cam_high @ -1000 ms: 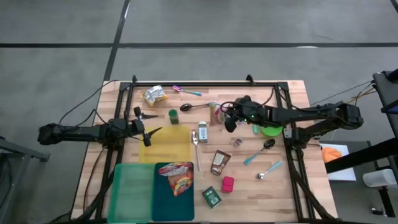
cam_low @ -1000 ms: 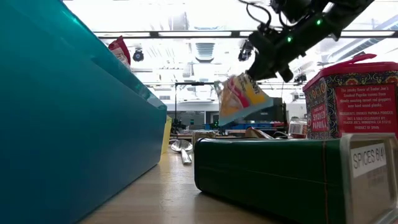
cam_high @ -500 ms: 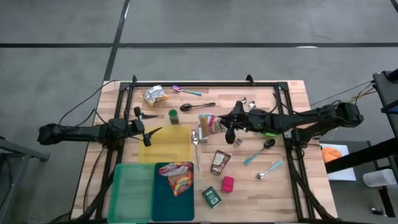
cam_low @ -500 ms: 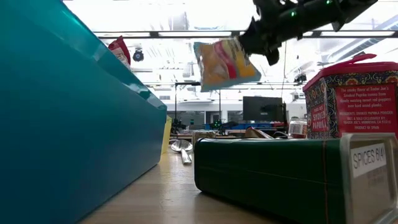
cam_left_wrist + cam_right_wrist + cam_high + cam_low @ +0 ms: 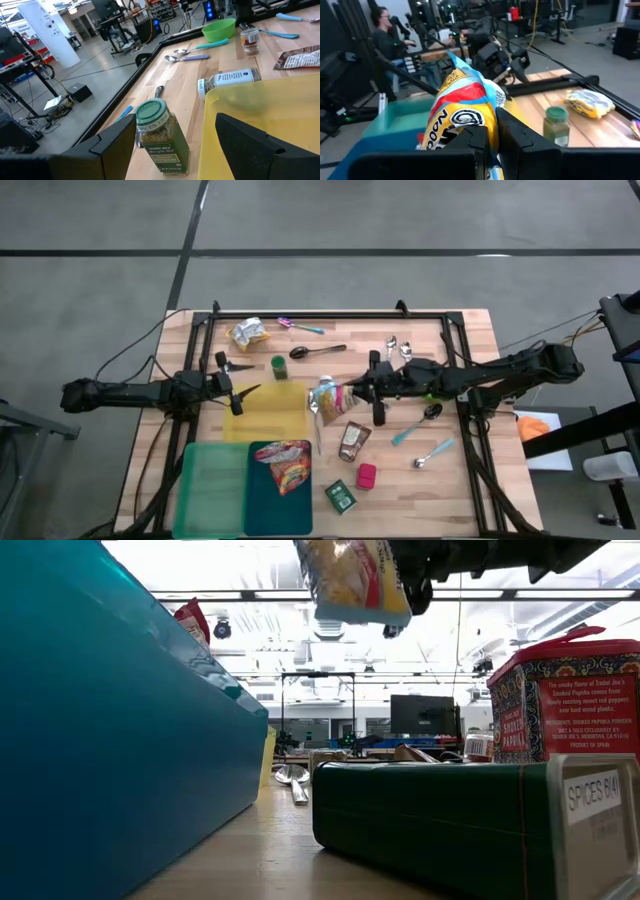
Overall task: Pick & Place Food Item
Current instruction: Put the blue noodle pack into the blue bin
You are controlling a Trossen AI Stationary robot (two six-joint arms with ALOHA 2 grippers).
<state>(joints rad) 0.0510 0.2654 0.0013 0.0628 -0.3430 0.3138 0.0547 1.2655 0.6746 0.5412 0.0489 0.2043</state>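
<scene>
one snack pouch hangs clamped in the right gripper above the table's middle, beside the yellow tray, lifted clear, likely for carrying toward the bins, while the left gripper waits spread at that tray's far edge.

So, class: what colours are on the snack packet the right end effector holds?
Yellow, red and light blue on the snack packet; right wrist view.
</scene>
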